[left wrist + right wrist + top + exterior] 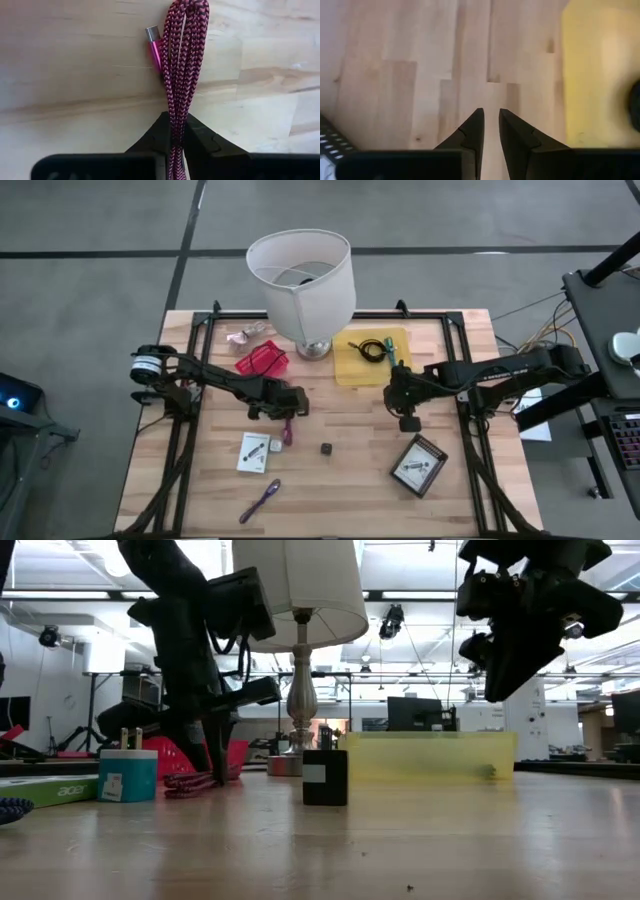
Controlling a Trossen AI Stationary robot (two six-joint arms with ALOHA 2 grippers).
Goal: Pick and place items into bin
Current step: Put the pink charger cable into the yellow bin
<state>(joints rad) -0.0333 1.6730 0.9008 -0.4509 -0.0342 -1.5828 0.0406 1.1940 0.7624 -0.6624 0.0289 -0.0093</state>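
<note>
My left gripper [284, 410] stands near the table's middle, shut on a magenta braided cable [183, 60] folded into a bundle, its metal plug [152, 35] lying beside the strands. My right gripper [490, 114] hangs above bare wood beside the yellow bin [350, 370], slightly open and holding nothing. The bin holds a coiled black cable [373, 350] and a teal pen [390, 352]. A white packet [254, 452], a tiny black cube [326, 448] and a purple braided cable lie flat on the near half of the table. My left gripper pinches the cable bundle [176, 112] between its two fingers, several strands at once, coming from above and pointing down. The fingers lie along the strands. The bundle's far loop and plug rest on the wood [192, 783].
A big white lamp [303, 275] stands at the far middle, with a red basket [262, 360] and a crumpled pink wrapper [245, 336] to its left. A black box [418, 465] lies near right. A teal-and-white charger [128, 776] stands at near left in the low view.
</note>
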